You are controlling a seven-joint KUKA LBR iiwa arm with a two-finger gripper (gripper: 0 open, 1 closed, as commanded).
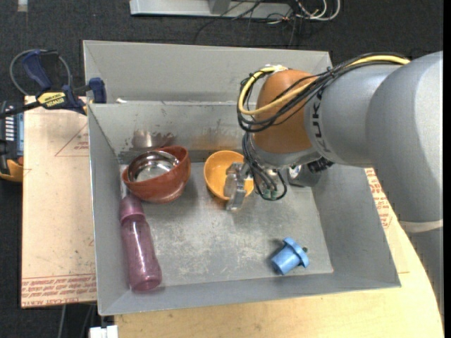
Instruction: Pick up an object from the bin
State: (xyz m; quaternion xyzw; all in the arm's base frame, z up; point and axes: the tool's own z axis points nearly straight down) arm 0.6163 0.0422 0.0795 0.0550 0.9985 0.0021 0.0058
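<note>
My gripper (237, 189) hangs below the orange wrist cover, down at the right rim of a small orange bowl (220, 172) in the middle of the bin. The bowl sits upright on the bin floor, and the gripper hides part of its right side. To the left of it stands a larger red-brown bowl (156, 173) with a shiny metal inside. Whether the gripper touches the orange bowl's rim I cannot tell.
A pink bottle (138, 245) lies along the bin's left wall, its cap end towards the red-brown bowl. A blue plastic piece (287, 256) lies near the front right. The arm covers the bin's right back part.
</note>
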